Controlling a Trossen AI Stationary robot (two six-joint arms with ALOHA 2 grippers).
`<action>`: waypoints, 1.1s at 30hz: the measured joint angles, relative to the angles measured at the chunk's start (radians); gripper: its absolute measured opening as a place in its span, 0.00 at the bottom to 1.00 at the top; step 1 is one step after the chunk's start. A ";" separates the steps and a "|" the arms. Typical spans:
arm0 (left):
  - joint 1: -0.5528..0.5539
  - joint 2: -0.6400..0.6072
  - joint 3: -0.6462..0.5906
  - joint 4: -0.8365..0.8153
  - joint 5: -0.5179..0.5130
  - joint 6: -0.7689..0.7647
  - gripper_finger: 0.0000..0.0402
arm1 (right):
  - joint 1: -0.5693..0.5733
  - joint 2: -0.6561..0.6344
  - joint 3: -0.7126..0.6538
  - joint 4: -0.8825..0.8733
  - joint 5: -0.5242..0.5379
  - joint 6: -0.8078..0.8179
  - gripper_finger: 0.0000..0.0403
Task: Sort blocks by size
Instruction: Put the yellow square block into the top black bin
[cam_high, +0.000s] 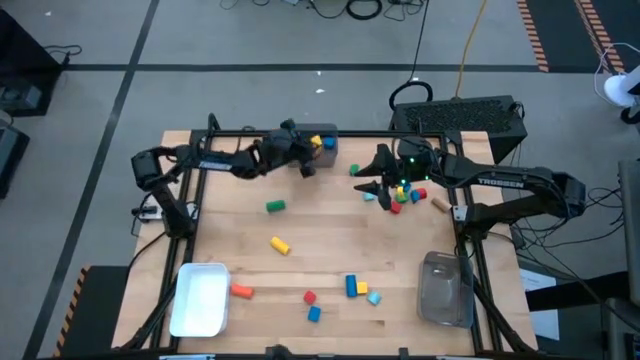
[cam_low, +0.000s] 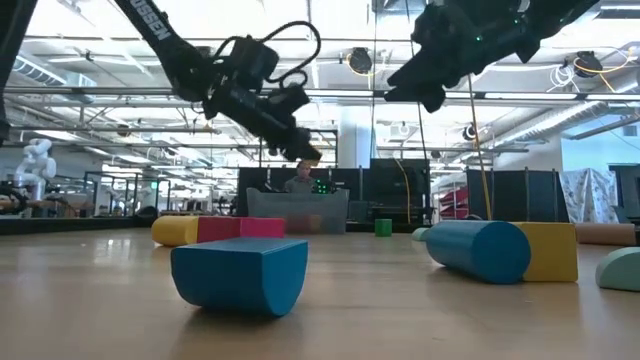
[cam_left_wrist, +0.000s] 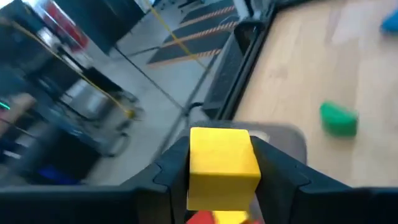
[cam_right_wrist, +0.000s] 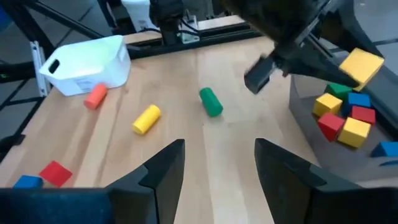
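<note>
My left gripper (cam_high: 312, 147) reaches from the table's left over the grey bin (cam_high: 333, 152) at the far edge and is shut on a yellow cube (cam_left_wrist: 222, 163). In the right wrist view the bin (cam_right_wrist: 298, 102) holds several red, yellow, blue and green blocks (cam_right_wrist: 343, 118). My right gripper (cam_right_wrist: 214, 174) hangs open and holds nothing, above a cluster of blocks (cam_high: 405, 195) at the far right. Loose on the table lie a green cylinder (cam_high: 275, 206), a yellow cylinder (cam_high: 280, 244), and other blocks (cam_high: 355, 288) near the front. My left gripper pinches the yellow cube by two opposite side faces (cam_left_wrist: 199, 163) between its two fingers. The fingers come from the table's left, slanting a little downward. The cube is lifted clear, above the blocks in the grey bin.
A white bin (cam_high: 200, 298) stands at the near left and a clear bin (cam_high: 445, 290) at the near right. An orange block (cam_high: 241, 291) lies beside the white bin. A black frame (cam_high: 190, 190) runs along the table's edges.
</note>
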 joint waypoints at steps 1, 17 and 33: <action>0.017 -0.001 0.011 -0.018 0.021 -0.051 0.35 | 0.000 0.001 0.000 0.001 0.001 0.000 0.45; 0.081 0.184 0.211 -0.177 0.098 -0.222 0.42 | 0.000 0.004 0.000 0.013 0.002 -0.002 0.45; 0.081 0.241 0.308 -0.325 0.075 -0.222 0.42 | -0.001 0.004 0.000 -0.002 0.002 -0.029 0.45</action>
